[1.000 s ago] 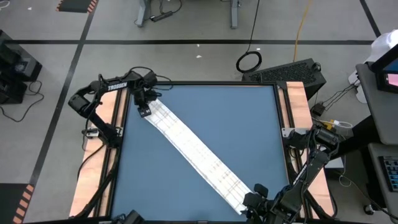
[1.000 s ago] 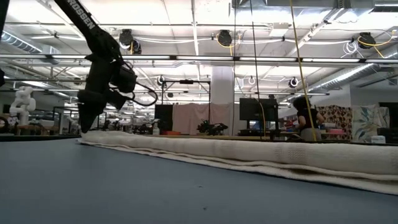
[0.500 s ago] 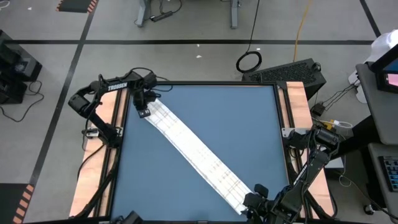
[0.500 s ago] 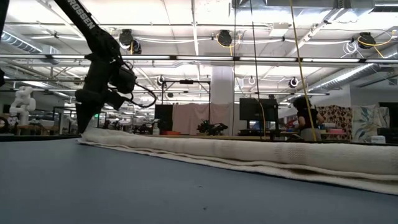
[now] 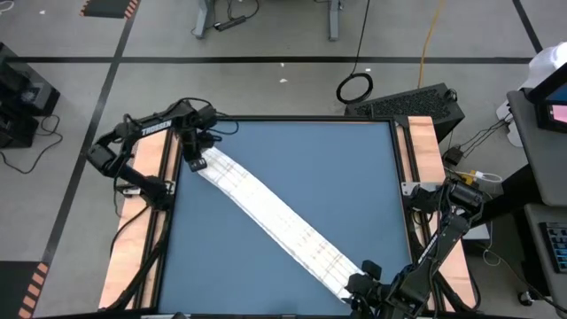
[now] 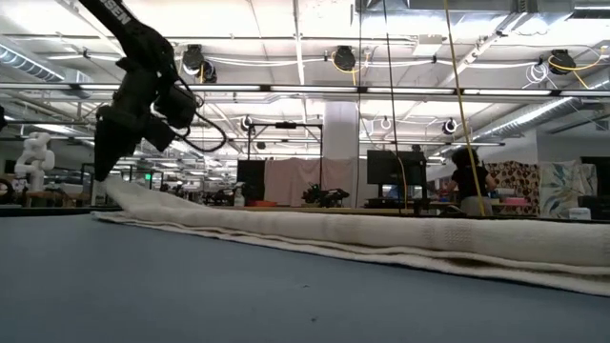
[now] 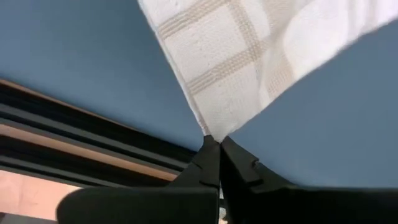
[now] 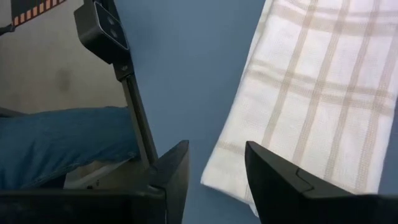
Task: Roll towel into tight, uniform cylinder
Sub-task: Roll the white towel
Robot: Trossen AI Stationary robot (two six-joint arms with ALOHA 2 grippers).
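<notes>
The towel (image 5: 275,217), a long white folded strip with thin grid lines, lies slantwise on the blue table (image 5: 337,177), from the far left to the near right. My left gripper (image 5: 192,165) is at its far-left end, shut on the towel's corner. That end rises a little off the table toward the gripper (image 6: 95,173). My right gripper (image 5: 357,285) stands open over the near-right end. In the right wrist view, the towel's end corner (image 8: 214,177) shows between its two fingers. My left gripper pinches the very tip of the towel's far-left corner (image 7: 213,129) between its two shut fingers (image 7: 208,155). It comes from above, pointing steeply down. The corner is lifted a little and the cloth runs off from it in a widening wedge; the rest lies on the table. Whether my right gripper touches the towel cannot be told.
Black rails and wooden boards (image 5: 146,168) run along the table's left and right sides. A small camera on a post (image 8: 102,28) stands at the near edge beside a person's blue-trousered leg (image 8: 62,146). Bare blue table lies on both sides of the towel.
My left gripper has gone toward the table's left edge and up, tipping a little, with the towel's far-left corner in it. That end has been drawn leftward and lifted off the table. The rest of the towel has stayed where it was.
</notes>
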